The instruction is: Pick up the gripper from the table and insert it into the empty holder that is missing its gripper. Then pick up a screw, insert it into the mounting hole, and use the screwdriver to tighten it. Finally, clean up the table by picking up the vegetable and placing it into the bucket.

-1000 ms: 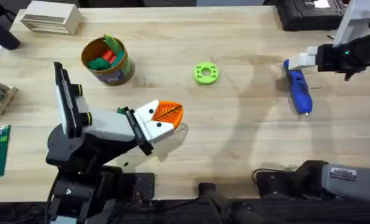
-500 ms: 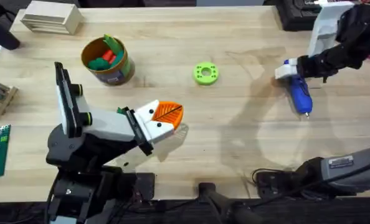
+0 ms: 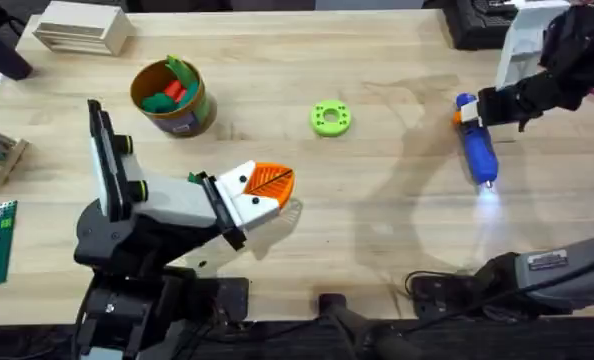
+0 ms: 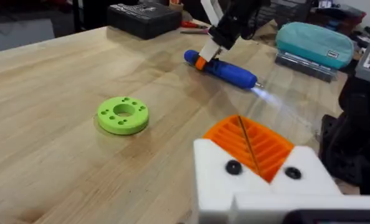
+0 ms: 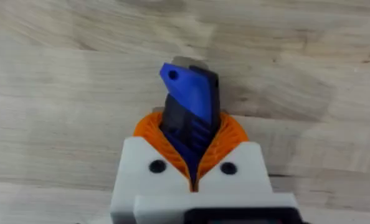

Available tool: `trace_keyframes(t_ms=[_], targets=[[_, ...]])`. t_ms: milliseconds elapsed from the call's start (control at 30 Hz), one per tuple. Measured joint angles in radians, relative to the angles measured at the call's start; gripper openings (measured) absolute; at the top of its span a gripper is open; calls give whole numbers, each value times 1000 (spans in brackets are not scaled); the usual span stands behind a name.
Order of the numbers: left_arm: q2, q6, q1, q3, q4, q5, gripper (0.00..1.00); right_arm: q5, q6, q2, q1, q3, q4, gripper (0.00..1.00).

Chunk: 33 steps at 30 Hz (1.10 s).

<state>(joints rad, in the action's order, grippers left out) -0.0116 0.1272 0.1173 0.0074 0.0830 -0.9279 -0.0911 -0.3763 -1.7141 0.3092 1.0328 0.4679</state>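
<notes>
The right gripper (image 3: 477, 108) is reaching over the far right part of the table (image 3: 397, 230), its orange ribbed pads (image 5: 225, 140) pinching the back end of the one blue screwdriver (image 3: 477, 145). The screwdriver is lying on the wood with its metal bit pointing toward the near edge, and a pale light is glowing on the table just past the tip. In the right wrist view the blue and black butt of the tool (image 5: 191, 99) is sitting between the two pads, which are pressing against it from both sides.

The left gripper (image 3: 262, 190) is hovering low over the near middle of the table, well apart from the screwdriver; its white blocks and orange ribbed pads are pressed together on nothing. A broad stretch of bare wood is lying open between the two grippers and toward the near edge.

One lime-green ring-shaped disc (image 3: 329, 118) is resting flat in the middle of the table, between the bucket and the screwdriver, with clear wood all around it. One yellow-tan bucket (image 3: 172, 98) is standing upright at the far left, holding green and red toy pieces; the dark green vegetable (image 3: 182, 70) is poking up above its rim.

At the far left corner a tan slatted box (image 3: 82, 28) is lying close to the table's edge. A black case (image 3: 497, 25) is sitting at the far right edge, just behind the right arm.
</notes>
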Motion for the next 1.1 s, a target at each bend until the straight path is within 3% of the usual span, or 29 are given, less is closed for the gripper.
trace_keyframes(t_ms=[200,233,600,633,733,833,867,967,1000,1100], targets=[[0,0,0,0,0,0,7,-1,64,48,0,3,70,29],[0,0,0,0,0,0,7,-1,86,135,0,3,65,29],[0,0,0,0,0,0,7,-2,229,629,0,-7,61,29],[0,0,0,0,0,0,7,-19,279,777,-5,-68,11,29],[0,0,0,0,0,0,7,-83,328,919,-41,-165,-107,29],[0,0,0,0,0,0,7,-157,400,1019,-114,-250,-251,29],[0,0,0,0,0,0,7,-209,474,1070,-215,-302,-372,29],[0,0,0,0,0,0,7,-237,527,1067,-341,-315,-452,29],[0,0,0,0,0,0,7,-253,555,1028,-476,-318,-543,29],[0,0,0,0,0,0,7,-259,568,968,-608,-321,-667,29]])
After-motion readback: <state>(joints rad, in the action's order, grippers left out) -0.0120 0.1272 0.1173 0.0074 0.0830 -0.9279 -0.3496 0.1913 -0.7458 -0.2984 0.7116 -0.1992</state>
